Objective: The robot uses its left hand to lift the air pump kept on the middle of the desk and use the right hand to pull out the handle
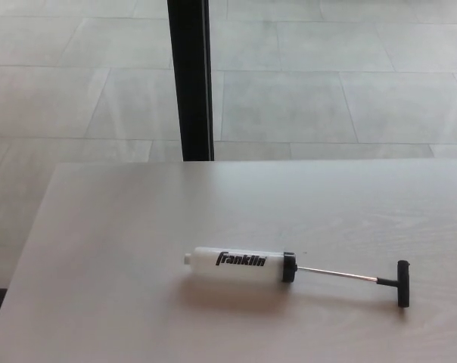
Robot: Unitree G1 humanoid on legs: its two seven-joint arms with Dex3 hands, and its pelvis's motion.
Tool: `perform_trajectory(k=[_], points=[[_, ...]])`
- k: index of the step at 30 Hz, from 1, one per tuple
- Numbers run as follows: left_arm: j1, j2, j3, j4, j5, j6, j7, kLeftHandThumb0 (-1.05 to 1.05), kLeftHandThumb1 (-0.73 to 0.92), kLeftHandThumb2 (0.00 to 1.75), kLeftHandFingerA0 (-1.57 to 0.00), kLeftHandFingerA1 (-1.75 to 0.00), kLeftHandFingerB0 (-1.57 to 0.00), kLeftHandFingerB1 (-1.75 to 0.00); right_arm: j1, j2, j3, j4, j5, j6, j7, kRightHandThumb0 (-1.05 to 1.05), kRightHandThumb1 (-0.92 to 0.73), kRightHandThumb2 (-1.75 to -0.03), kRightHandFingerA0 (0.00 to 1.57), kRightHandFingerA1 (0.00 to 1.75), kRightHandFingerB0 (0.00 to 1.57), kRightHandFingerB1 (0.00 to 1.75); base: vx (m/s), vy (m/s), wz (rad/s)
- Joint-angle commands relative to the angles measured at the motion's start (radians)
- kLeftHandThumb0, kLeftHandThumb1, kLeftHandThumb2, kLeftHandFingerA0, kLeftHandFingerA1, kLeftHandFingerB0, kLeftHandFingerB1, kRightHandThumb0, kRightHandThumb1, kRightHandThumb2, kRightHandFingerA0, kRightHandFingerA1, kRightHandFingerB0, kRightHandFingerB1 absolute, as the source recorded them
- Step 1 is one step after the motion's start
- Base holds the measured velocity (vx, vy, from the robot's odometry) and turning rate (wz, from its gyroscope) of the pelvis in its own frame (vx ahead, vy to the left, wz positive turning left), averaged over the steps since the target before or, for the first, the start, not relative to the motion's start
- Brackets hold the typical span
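Note:
The air pump (240, 264) lies flat on the pale wooden desk (122, 249), a white cylinder with black "Franklin" lettering and a black end cap. A thin metal rod (338, 274) sticks out to the right, ending in a black T-handle (402, 283). The rod is drawn out well clear of the cylinder. Neither of my hands shows in the head view.
A black vertical post (191, 79) stands behind the desk's far edge. Grey floor tiles (327, 91) lie beyond. The desk's left edge (24, 265) slants down toward the picture's bottom left corner.

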Motion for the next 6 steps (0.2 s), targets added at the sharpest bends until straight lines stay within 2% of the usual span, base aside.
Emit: perform_trajectory(k=[1, 3, 4, 5, 6], points=[[-0.009, 0.033, -0.015, 0.059, -0.143, -0.098, 0.060, -0.68, 0.80, 0.63, -0.42, -0.71, -0.29, -0.52, -0.013, 0.042, 0.017, 0.050, 0.103, -0.128, 0.017, -0.78, -0.63, -1.02, 0.02, 0.30, 0.03, 0.22, 0.00, 0.000, 0.00], [-0.006, 0.022, -0.048, 0.050, -0.144, -0.114, 0.056, -0.66, 0.79, 0.63, -0.38, -0.70, -0.27, -0.52, -0.010, 0.048, 0.042, 0.049, 0.101, -0.144, 0.028, -0.76, -0.63, -1.03, 0.01, 0.31, 0.00, 0.23, 0.00, 0.000, 0.00], [-0.002, 0.020, -0.071, 0.050, -0.137, -0.126, 0.055, -0.68, 0.78, 0.64, -0.31, -0.64, -0.28, -0.51, -0.013, 0.052, 0.051, 0.050, 0.105, -0.148, 0.033, -0.83, -0.62, -1.01, 0.03, 0.21, 0.07, 0.15, 0.00, 0.000, 0.00], [0.004, 0.018, -0.117, 0.053, -0.118, -0.140, 0.054, -0.72, 0.71, 0.67, -0.33, -0.65, -0.24, -0.49, -0.018, 0.068, 0.072, 0.044, 0.108, -0.161, 0.051, -0.84, -0.63, -1.00, 0.03, 0.20, 0.08, 0.14, 0.00, 0.000, 0.00], [0.004, 0.018, -0.117, 0.053, -0.118, -0.140, 0.054, -0.72, 0.71, 0.67, -0.33, -0.65, -0.24, -0.49, -0.018, 0.068, 0.072, 0.044, 0.108, -0.161, 0.051, -0.84, -0.63, -1.00, 0.03, 0.20, 0.08, 0.14, 0.00, 0.000, 0.00]])
